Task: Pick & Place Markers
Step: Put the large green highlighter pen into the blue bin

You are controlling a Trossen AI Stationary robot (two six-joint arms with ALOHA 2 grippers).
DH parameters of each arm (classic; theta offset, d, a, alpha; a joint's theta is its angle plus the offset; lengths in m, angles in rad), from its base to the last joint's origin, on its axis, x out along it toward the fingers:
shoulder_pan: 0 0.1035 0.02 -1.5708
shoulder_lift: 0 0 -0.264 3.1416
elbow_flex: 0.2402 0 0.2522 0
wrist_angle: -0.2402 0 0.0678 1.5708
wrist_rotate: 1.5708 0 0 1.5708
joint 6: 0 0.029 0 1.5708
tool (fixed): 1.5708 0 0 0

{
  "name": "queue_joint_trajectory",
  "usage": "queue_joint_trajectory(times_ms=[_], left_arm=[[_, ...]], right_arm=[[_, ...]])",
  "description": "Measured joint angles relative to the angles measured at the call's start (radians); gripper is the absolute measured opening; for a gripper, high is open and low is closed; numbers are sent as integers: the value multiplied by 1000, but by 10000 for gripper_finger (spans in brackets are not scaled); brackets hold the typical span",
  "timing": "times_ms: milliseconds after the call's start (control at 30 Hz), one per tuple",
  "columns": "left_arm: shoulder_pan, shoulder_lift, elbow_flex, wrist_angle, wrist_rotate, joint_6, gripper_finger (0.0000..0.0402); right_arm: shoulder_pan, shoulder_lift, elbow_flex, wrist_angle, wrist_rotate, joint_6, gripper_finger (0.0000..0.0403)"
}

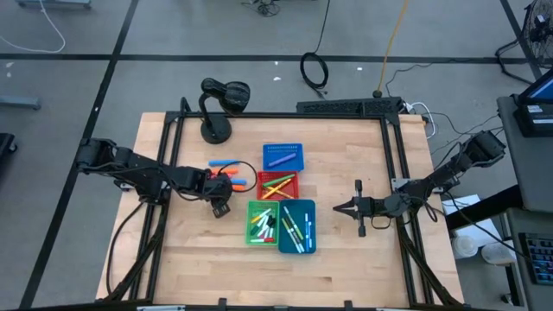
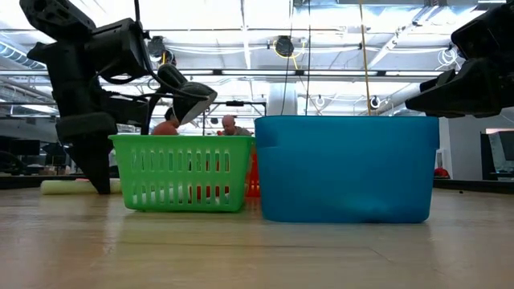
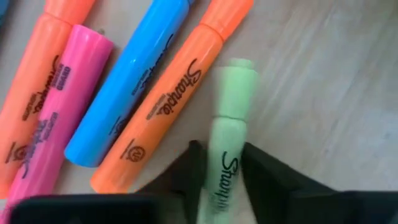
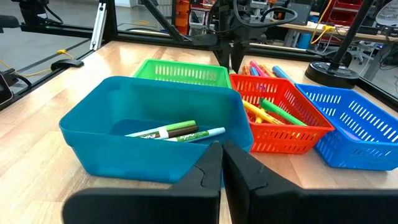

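We see the left gripper [image 3: 221, 165] closing across a pale green marker [image 3: 229, 121], whose long axis runs straight ahead between the fingers (other markers lie beside). The right gripper [image 1: 339, 208], shut and empty, waits well apart.

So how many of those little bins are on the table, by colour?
Blue basket: 1
Red basket: 1
Green basket: 1
Teal bin: 1
Total: 4
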Motion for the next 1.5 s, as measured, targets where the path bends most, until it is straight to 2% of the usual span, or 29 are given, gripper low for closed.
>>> queue_joint_trajectory(times_ms=[100, 367, 533, 667, 900, 1033, 1233, 1500], left_arm=[[0, 0, 0, 9, 7, -8, 59], [0, -1, -1, 54, -12, 6, 59], [-4, -27, 47, 61, 8, 38, 59], [-21, -56, 121, 59, -11, 106, 59], [-42, -59, 257, 50, -160, 290, 59], [-23, -60, 317, 106, -231, 418, 59], [47, -43, 421, 157, -204, 523, 59], [132, 85, 670, 53, -175, 664, 59]], right_arm=[[0, 0, 0, 0, 0, 0, 0], [0, 0, 0, 0, 0, 0, 0], [0, 0, 0, 0, 0, 0, 0], [0, 0, 0, 0, 0, 0, 0], [0, 0, 0, -2, 1, 1, 0], [0, 0, 0, 0, 1, 1, 0], [0, 0, 0, 0, 1, 0, 0], [0, 0, 0, -2, 26, -3, 0]])
